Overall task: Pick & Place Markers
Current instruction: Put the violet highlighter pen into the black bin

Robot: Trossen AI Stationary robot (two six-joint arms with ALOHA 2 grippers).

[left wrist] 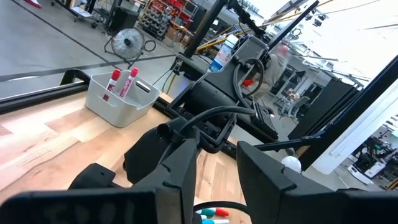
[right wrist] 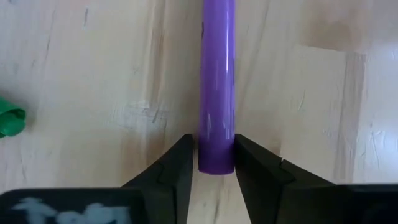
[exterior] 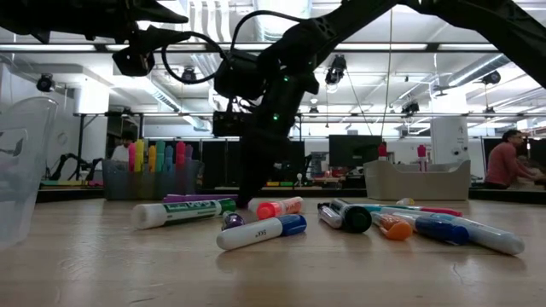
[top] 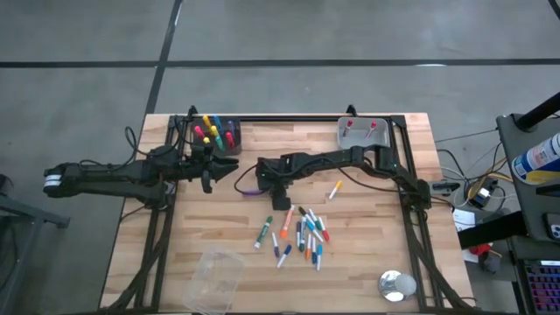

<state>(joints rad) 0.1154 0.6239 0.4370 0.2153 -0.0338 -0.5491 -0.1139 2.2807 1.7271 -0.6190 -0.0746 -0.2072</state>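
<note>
Reaching out over the middle of the worktop [top: 367,262] from the right: right gripper [top: 282,201], sitting at the top edge of the scattered markers [top: 302,236]. Clamping, in the right wrist view, both jaws against the end of a purple marker [right wrist: 216,93] lying flat on the wood, barrel running straight away from the camera; green marker cap [right wrist: 9,121] peeking in at that picture's edge. Showing only as a thin purple line [top: 248,190] from overhead, trailing off toward the left arm. Lying in the low view: green-and-white marker [exterior: 183,211], blue-capped one [exterior: 260,232], orange, more blue farther along, with the gripper's dark body coming down behind them. Hovering near the far left corner: left gripper [top: 210,171], just beside the dark holder [top: 229,133] with coloured markers standing upright. Standing a little apart in the left wrist view, its jaws [left wrist: 217,174] gripping nothing. Holding two red-capped markers: grey tray [top: 365,131] at the far right. Resting near the front edge: clear cup [top: 214,280].
</note>
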